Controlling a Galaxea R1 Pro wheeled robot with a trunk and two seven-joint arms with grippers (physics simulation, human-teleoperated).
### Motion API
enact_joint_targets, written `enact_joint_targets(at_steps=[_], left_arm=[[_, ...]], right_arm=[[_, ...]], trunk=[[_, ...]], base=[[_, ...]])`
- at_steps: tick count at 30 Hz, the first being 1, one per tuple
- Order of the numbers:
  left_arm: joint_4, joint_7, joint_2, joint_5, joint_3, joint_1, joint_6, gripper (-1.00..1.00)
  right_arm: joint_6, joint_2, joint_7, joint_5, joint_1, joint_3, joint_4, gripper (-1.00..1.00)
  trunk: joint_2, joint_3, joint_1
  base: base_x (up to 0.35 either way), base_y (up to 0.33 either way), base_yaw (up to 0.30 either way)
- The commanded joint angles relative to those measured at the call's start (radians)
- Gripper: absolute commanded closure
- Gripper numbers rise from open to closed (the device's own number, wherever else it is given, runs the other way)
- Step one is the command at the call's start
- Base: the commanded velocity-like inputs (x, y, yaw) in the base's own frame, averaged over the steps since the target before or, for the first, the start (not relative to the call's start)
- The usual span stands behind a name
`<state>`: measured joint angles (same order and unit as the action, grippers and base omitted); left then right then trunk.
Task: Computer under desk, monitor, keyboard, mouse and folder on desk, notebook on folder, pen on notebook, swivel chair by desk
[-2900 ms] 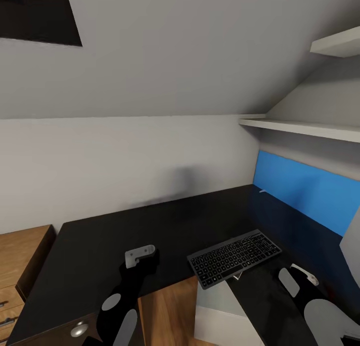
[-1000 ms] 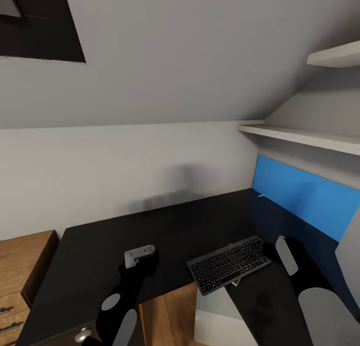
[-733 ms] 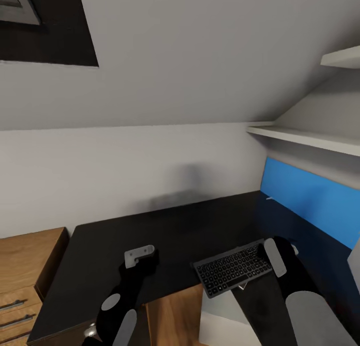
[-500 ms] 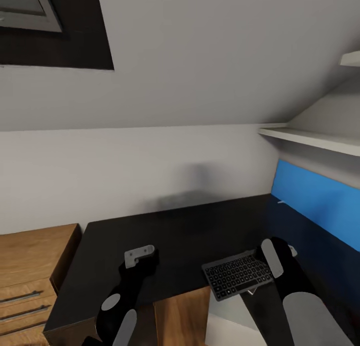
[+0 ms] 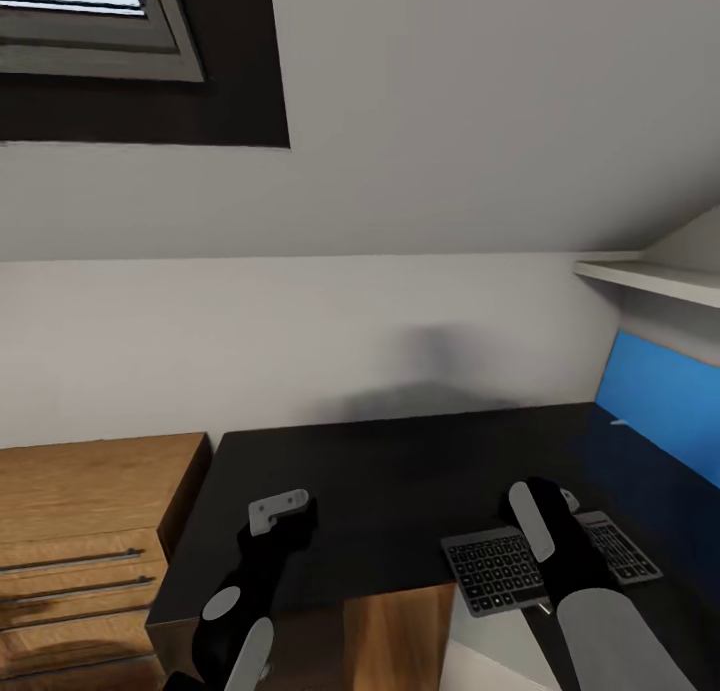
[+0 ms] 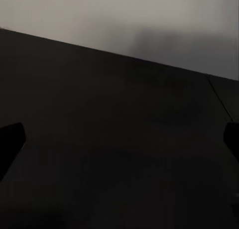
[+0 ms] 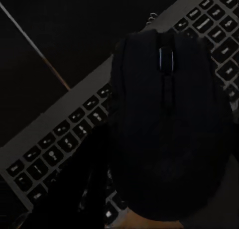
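Overhead, the head camera looks down on the black desk [image 5: 370,471], which runs along a grey wall under a sloped ceiling; a skylight [image 5: 90,21] shows at the upper corner, and a light wood cabinet [image 5: 80,531] with bar handles stands against the desk's left end. The keyboard [image 5: 490,571] lies at the desk's front edge, partly overhanging it, with the right arm crossing its middle; a blue panel [image 5: 660,401] stands at the far right below a white shelf [image 5: 650,276].

The right gripper [image 5: 560,506] hangs just above the keyboard; its wrist camera shows a black mouse [image 7: 167,124] (scroll wheel glinting blue) close in front of the lens and over the keys [image 7: 55,159], so the mouse appears to be in its grasp, though the fingers themselves are too dark to make out.

The left gripper [image 5: 285,506] hovers over bare desk near the front edge; its wrist view shows two dark fingertips [image 6: 10,142] spread wide apart with nothing between them.
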<state>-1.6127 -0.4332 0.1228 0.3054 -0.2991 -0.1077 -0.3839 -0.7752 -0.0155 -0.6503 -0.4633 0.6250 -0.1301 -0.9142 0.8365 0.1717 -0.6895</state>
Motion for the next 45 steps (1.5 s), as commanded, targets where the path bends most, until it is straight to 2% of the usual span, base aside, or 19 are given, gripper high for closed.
enact_joint_targets(at_steps=[1,7,9,13,20,25,26,28,35,39,45], left_arm=[[-0.001,-0.009,0.0,0.009,-0.002,-0.001,-0.003,-1.0],[-0.001,-0.009,0.0,0.008,-0.002,-0.001,-0.003,-1.0],[0.0,-0.009,-0.001,0.008,-0.002,-0.001,-0.003,-1.0],[0.0,-0.009,-0.001,0.008,0.0,-0.001,-0.003,-1.0],[0.0,-0.009,-0.002,0.008,0.003,-0.001,-0.003,-1.0],[0.0,-0.009,-0.006,0.008,0.003,-0.001,-0.003,-1.0],[0.0,-0.009,-0.008,0.008,0.003,-0.001,-0.003,-1.0],[0.0,-0.009,-0.009,0.008,0.003,-0.001,-0.003,-1.0],[0.0,-0.009,-0.01,0.008,0.003,-0.001,-0.003,-1.0],[0.0,-0.009,-0.011,0.008,0.003,-0.001,-0.003,-1.0],[0.0,-0.009,-0.011,0.008,0.003,-0.001,-0.002,-1.0]], right_arm=[[-0.001,0.0,-0.008,-0.012,0.0,0.001,-0.002,1.0],[-0.002,0.002,-0.006,-0.012,-0.001,0.004,0.001,1.0],[-0.002,0.002,-0.004,-0.013,-0.005,0.024,0.001,1.0],[-0.003,0.002,-0.001,-0.014,-0.008,0.035,0.003,1.0],[-0.004,0.002,0.012,-0.015,-0.008,0.037,0.003,1.0],[-0.004,0.002,0.022,-0.015,-0.008,0.065,0.003,1.0],[-0.004,0.002,0.026,-0.015,-0.008,0.082,0.003,1.0],[-0.004,0.002,0.039,-0.016,-0.008,0.091,0.003,1.0],[-0.006,0.001,0.075,-0.017,-0.012,0.094,0.003,1.0],[-0.01,-0.003,0.135,-0.016,-0.014,0.096,0.003,1.0],[-0.022,-0.004,0.162,-0.015,-0.014,0.096,0.003,1.0]], trunk=[[0.001,0.002,0.0],[0.001,0.002,0.0],[0.001,0.002,0.0],[0.001,0.002,0.0],[0.001,0.002,0.0],[0.001,0.002,0.0],[0.001,0.002,0.0],[0.001,0.002,0.0],[0.001,0.002,0.0],[0.001,0.002,0.0],[0.001,0.002,0.0]], base=[[0.0,0.0,0.273],[0.0,0.0,0.273],[0.0,0.0,0.273],[0.0,0.0,0.273],[0.0,0.0,0.273],[0.0,0.0,0.273],[0.0,0.0,0.273],[0.0,0.0,0.273],[0.0,0.0,0.273],[0.0,0.0,0.273],[0.0,0.0,0.273]])
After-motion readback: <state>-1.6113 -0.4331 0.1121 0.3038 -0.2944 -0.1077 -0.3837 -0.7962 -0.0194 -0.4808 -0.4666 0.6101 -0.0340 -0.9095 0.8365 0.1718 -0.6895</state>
